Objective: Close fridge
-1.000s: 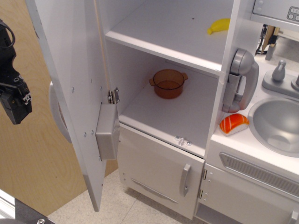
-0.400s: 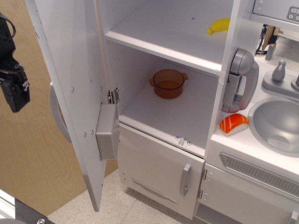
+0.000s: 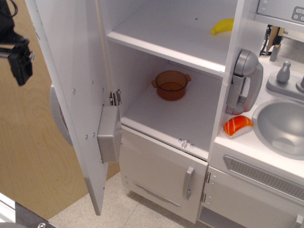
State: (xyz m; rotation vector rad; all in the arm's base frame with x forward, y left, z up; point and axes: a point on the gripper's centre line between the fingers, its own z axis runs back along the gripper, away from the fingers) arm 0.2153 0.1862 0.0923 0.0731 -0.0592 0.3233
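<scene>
On the lower shelf of the fridge [image 3: 180, 114], an orange translucent pot [image 3: 171, 84] is being held upright, with nothing visible inside it. On the upper shelf, a yellow banana [image 3: 222, 26] is being kept near the right wall. The fridge is occupying the centre of the view, and its door [image 3: 71, 90] is being left swung wide open to the left, edge-on to the camera, with a grey box [image 3: 109, 133] fixed to its inner face. Below the shelves, the shorter lower door [image 3: 161, 173] with its small grey handle is being kept shut. To the right, a grey phone [image 3: 244, 81] is being carried on the cabinet side, a piece of toy salmon sushi [image 3: 237, 125] is being rested on the counter just beside the sink [image 3: 280, 124], and the sink bowl is being seen without contents.

Compared with the earlier frames, the claw [image 3: 20, 64] is being found higher and slightly further right, close beside the door's outer face. Whether it is released or clenched cannot be told.
</scene>
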